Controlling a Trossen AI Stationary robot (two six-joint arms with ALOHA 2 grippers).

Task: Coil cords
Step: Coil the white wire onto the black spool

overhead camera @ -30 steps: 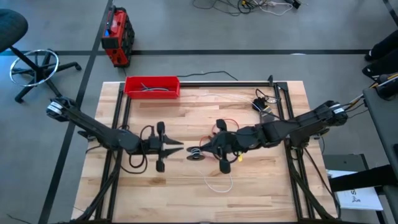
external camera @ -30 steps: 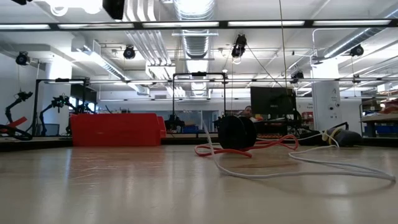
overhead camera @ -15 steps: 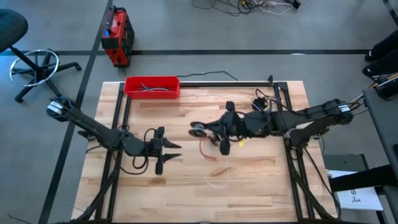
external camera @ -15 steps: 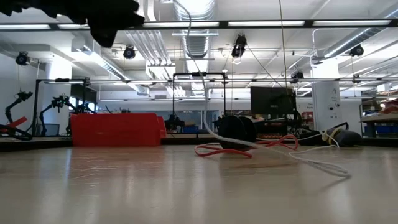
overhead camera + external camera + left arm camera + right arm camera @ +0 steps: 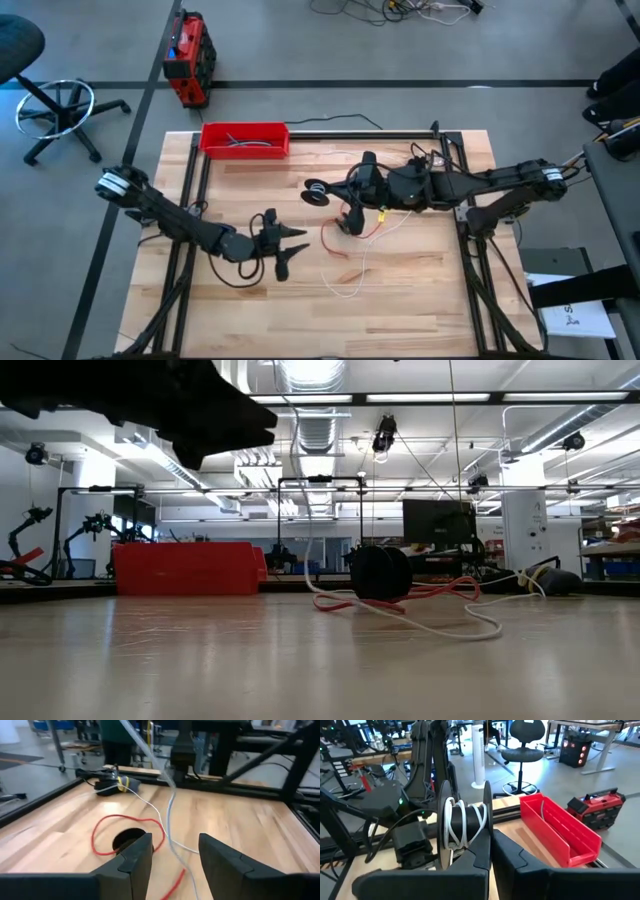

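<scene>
while raised above the desk point(image 5: 420, 290) near the red tray point(image 5: 245, 139), right gripper point(image 5: 489, 851) clenched on a black spool point(image 5: 465, 822) wound with white cord point(image 5: 368, 250); rest of that cord trailing down onto the wood. red cord point(image 5: 127, 836) lying looped around its black disc point(image 5: 127, 839) mid-desk. left gripper point(image 5: 292, 246) with jaws released, raised to the left of the red loop, grasping nothing.
</scene>
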